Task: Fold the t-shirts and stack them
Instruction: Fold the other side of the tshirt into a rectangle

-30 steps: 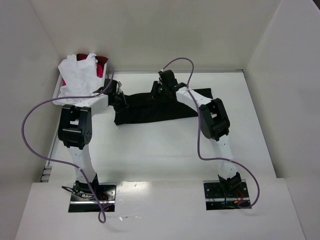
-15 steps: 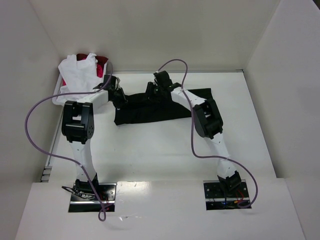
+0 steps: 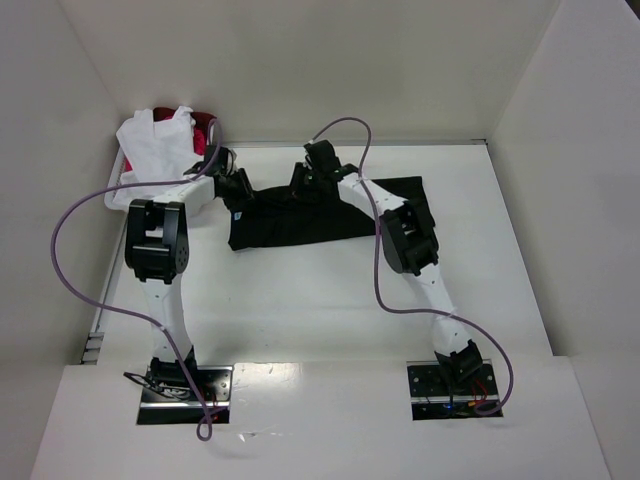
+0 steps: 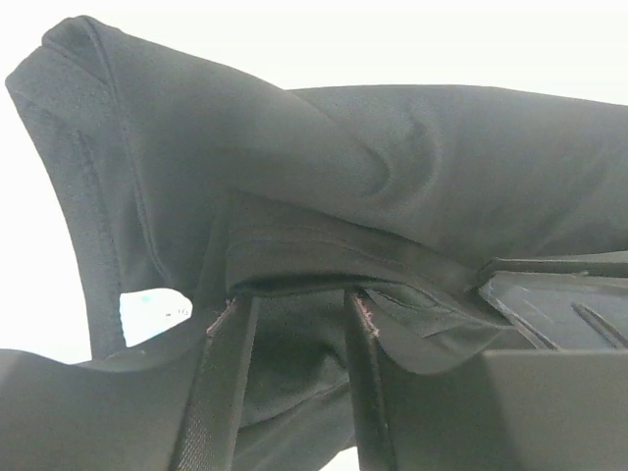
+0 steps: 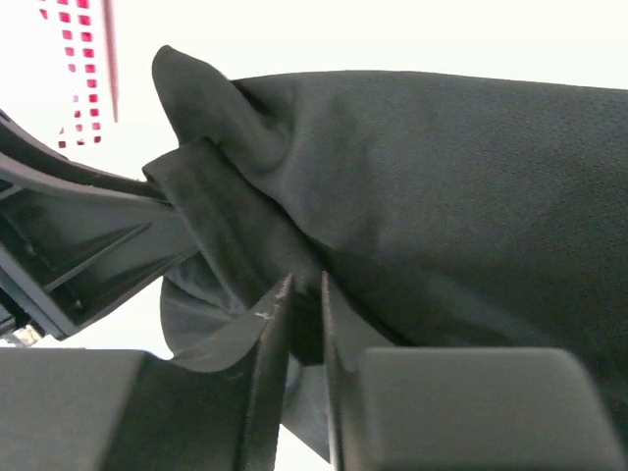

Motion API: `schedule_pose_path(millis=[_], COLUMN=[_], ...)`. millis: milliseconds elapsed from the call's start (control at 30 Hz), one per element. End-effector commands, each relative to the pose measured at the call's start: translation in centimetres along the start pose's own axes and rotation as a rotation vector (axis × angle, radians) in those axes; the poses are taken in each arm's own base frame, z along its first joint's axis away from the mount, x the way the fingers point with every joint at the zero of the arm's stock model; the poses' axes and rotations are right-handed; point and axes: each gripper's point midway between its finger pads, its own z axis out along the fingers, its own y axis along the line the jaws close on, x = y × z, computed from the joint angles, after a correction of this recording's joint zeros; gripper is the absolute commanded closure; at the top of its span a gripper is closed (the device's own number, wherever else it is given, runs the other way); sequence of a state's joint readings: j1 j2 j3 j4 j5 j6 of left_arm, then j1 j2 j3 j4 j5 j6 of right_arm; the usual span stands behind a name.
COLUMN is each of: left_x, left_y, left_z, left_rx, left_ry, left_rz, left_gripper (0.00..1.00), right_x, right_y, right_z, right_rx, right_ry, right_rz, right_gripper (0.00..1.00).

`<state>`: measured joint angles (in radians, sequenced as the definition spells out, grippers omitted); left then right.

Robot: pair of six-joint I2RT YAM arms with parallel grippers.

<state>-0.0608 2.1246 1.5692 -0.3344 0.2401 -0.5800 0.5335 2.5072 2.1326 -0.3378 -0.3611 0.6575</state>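
At the far left, the white t-shirt (image 3: 155, 150) is heaped over the white basket (image 3: 118, 197) and covers most of it. Only a strip of the red t-shirt (image 3: 204, 130) shows behind. The left gripper (image 4: 292, 302) sits at the left end of the black t-shirt (image 3: 330, 215), jaws parted, with a folded hem lying loose across the tips. Its own view cuts off most of the garment. The shirt lies as a crumpled band across the far half of the table (image 3: 300, 290), partly hidden by both arms. The right gripper (image 5: 304, 285) pinches a bunched fold near the shirt's middle.
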Motion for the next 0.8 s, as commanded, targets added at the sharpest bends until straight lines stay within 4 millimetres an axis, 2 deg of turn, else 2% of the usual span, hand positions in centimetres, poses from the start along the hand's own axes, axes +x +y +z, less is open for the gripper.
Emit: schedule_pose_path(millis=[0,133,267,300,333,367,400,467,500,633,767], left_x=[-1.1,-1.0,-1.0,-1.0,-1.0,-1.0,-1.0,-1.0,-1.0,-1.0,-2.3], left_y=[-0.8,-0.9,-0.9,-0.9,-0.9,-0.9,-0.9,-0.9,-0.9,-1.3,-2.0], left_z=[0.5,0.4,0.4,0.4,0.4,0.4,0.4,0.4,0.4,0.4,0.3], left_rx=[0.031,0.04,0.04,0.04,0.04,0.04,0.04,0.04,0.04,0.062,0.096], left_ry=[-0.025,-0.02,-0.02,-0.02,-0.02,-0.02,-0.02,-0.02,-0.02,-0.019,-0.044], left_rz=[0.008,0.008,0.008,0.008,0.017,0.017,0.017,0.017,0.017,0.021,0.017], left_gripper=[0.51,0.47,0.42,0.41,0.41,0.38,0.35,0.29,0.2,0.05,0.05], right_x=[-0.4,-0.8,-1.7,-2.8,-2.5,-2.7,-3.8,-4.0,-5.0,-5.5,-4.6], right_y=[1.5,1.2,1.0,1.8,1.6,1.7,1.5,1.7,1.8,2.3,2.0], right_z=[0.0,0.2,0.5,0.0,0.2,0.3,-0.2,-0.4,-1.3,-2.9,-3.7], right_rx=[-0.018,0.004,0.036,0.028,0.037,0.032,0.04,0.037,0.037,0.051,0.06], right_ry=[-0.01,-0.015,-0.035,-0.062,-0.051,-0.056,-0.076,-0.08,-0.096,-0.11,-0.098], right_rz=[-0.027,-0.034,-0.052,-0.061,-0.056,-0.058,-0.063,-0.064,-0.075,-0.128,-0.123], right_gripper=[0.78,0.92,0.94,0.94,0.92,0.84,0.81,0.75,0.7,0.65,0.64])
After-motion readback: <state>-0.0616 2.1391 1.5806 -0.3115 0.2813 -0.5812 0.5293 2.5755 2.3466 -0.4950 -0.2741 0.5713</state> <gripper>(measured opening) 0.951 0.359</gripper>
